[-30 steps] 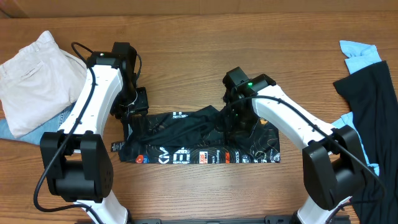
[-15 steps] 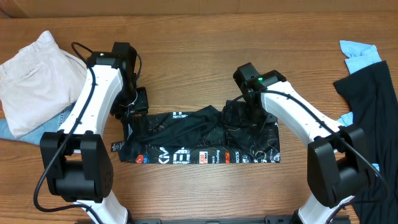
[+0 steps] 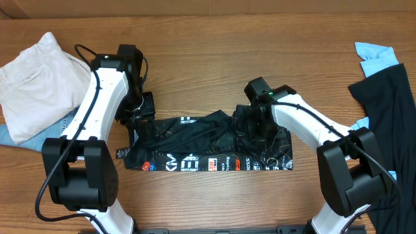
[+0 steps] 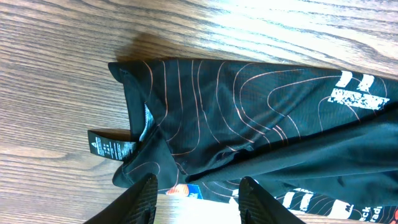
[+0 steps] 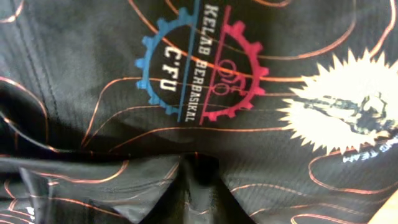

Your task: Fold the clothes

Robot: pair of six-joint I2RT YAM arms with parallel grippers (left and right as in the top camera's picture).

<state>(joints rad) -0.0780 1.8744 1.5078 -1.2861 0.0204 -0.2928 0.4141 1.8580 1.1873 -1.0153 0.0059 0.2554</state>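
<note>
The clothes in play are a black jersey with orange contour lines and a band of logos, folded into a long strip at the table's middle. My left gripper hovers over its left end, near the neck tag. Its jaws stand open, with only the jersey's edge and bare wood between them. My right gripper is down on the middle of the strip's width, right of centre. In the right wrist view the gripper is shut on a raised pinch of jersey cloth.
Folded beige trousers lie at the far left on a light-blue garment. A plain black garment and a light-blue one lie at the right edge. Bare wood runs along the back and front.
My right gripper moved across and down to the jersey and closed on a fold midway between the upper and lower edges. The left arm has not moved.
</note>
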